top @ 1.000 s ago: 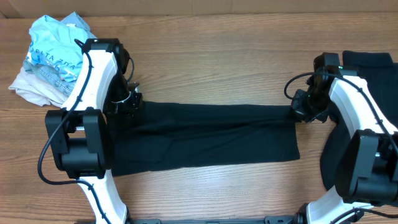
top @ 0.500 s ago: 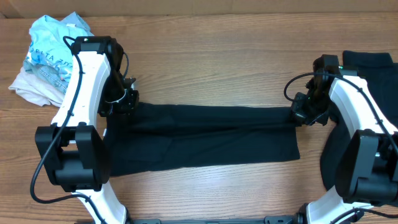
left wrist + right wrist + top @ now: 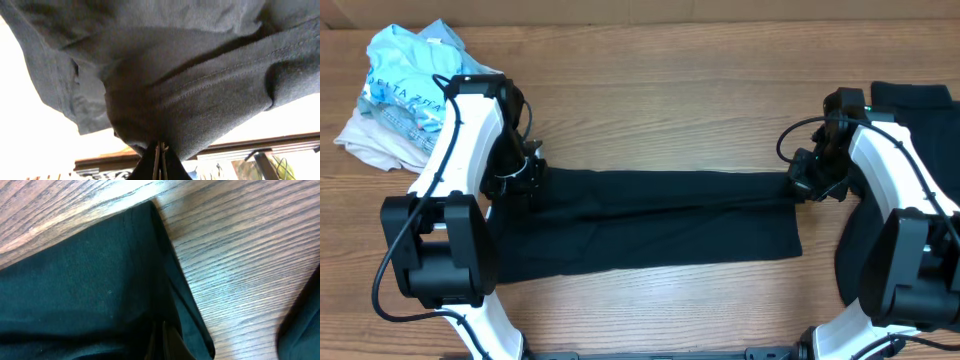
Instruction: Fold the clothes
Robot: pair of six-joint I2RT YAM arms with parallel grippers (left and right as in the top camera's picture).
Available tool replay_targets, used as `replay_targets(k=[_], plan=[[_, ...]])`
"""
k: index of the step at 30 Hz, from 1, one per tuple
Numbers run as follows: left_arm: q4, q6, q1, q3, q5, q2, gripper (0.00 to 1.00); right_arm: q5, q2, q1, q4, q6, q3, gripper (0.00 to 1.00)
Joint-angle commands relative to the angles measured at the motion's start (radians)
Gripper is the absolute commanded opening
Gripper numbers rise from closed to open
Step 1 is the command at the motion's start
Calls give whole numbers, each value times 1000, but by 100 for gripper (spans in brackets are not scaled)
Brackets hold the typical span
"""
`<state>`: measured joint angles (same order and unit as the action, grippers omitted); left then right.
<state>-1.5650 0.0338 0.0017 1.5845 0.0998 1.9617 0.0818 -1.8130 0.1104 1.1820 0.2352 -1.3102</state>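
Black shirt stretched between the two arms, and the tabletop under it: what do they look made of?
The black shirt: soft matte knit, probably cotton or a blend; it sags in folds, and stitched hem lines show in the left wrist view. The tabletop: wood or wood-look laminate, smooth with slight sheen; streaky brown grain shows, real or printed I cannot tell.

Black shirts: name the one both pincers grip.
The black shirt stretched across the middle, between left pincer and right pincer; the other black cloth lies ungripped at the right edge.
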Motion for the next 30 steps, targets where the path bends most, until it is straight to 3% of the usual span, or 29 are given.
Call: replay_targets(k=[1, 15, 16, 19, 20, 30], plan=[[33, 3, 6, -5, -23, -16, 4, 2, -1, -2, 2, -1, -32, 6], [70, -8, 6, -5, -36, -16, 4, 1, -1, -2, 82, -1, -32, 6], [66, -8, 6, -5, -36, -16, 4, 0, -1, -2, 87, -1, -32, 12], [43, -7, 6, -5, -37, -16, 4, -18, -1, -2, 88, -1, -32, 51], [40, -7, 6, -5, -37, -16, 4, -30, -1, -2, 88, -1, -32, 56], [33, -7, 6, -5, -36, -16, 4, -36, -1, -2, 33, 0, -31, 52]])
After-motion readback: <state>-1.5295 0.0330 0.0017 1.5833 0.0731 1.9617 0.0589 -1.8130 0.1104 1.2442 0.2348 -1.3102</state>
